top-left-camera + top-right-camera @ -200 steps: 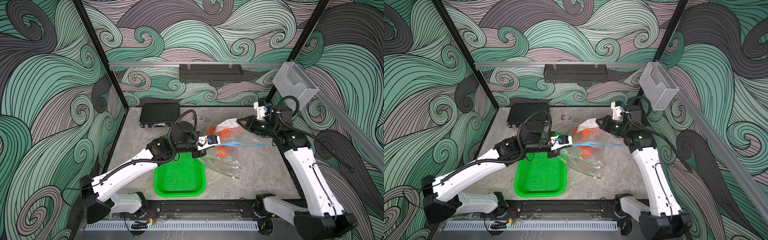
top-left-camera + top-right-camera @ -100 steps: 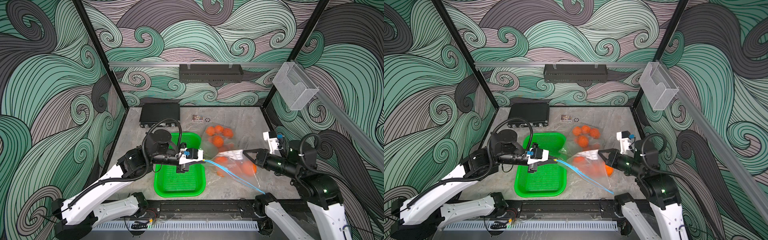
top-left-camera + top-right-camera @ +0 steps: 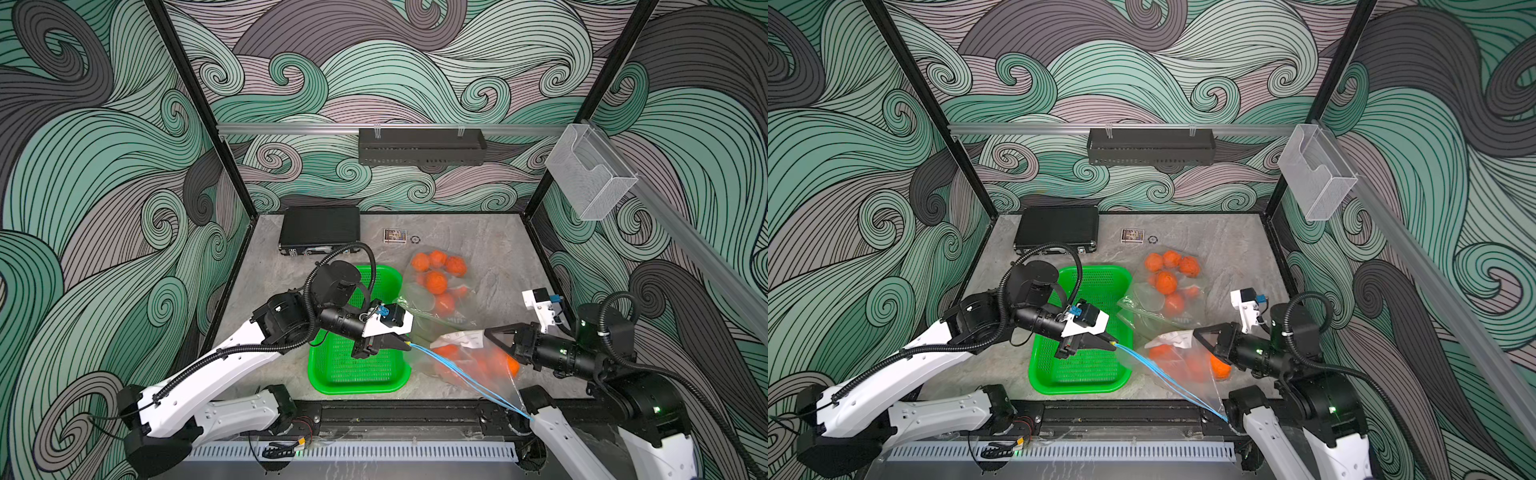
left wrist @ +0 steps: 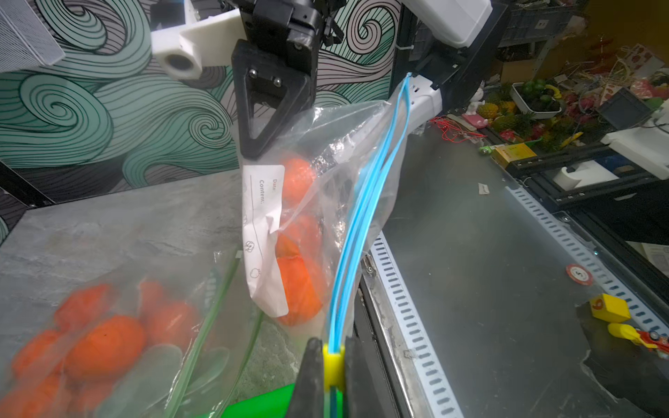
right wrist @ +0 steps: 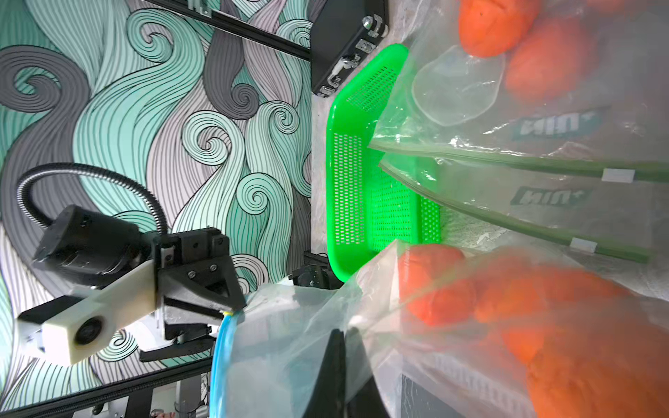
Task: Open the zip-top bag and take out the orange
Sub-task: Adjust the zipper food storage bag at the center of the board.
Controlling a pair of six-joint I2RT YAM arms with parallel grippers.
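Clock set on the table [image 3: 490, 249], 12 at the back wall. Nearest me, at 5 o'clock, one end of the blue zip track [image 4: 356, 220] reaches the front rail beside my right arm's base. From there it runs taut toward 10 o'clock, up to my left gripper [image 3: 405, 344]. Its fingers are pressed on the yellow slider [image 4: 332, 365], which sits between them at the track's other end. In the left wrist view the track shows as several separate blue lines; I cannot tell how far the mouth is parted. My left gripper hangs over the 3 o'clock rim of the green basket [image 3: 357, 374], which stands at 6 o'clock. The zip-top bag [image 3: 473, 361] hangs between my two grippers at 5 o'clock, its oranges [image 4: 298, 289] bunched low inside. My right gripper [image 3: 488, 332] has its fingers squeezed together on the clear film at the top of the white label [image 4: 262, 224]. Farther back, near the table's middle, a second bag [image 3: 424, 309] with a green zip lies flat, holding more oranges, one corner touching the basket. At 11 o'clock a black case [image 3: 320, 227] lies against the back wall, with a small card [image 3: 395, 235] just beside it at 12.
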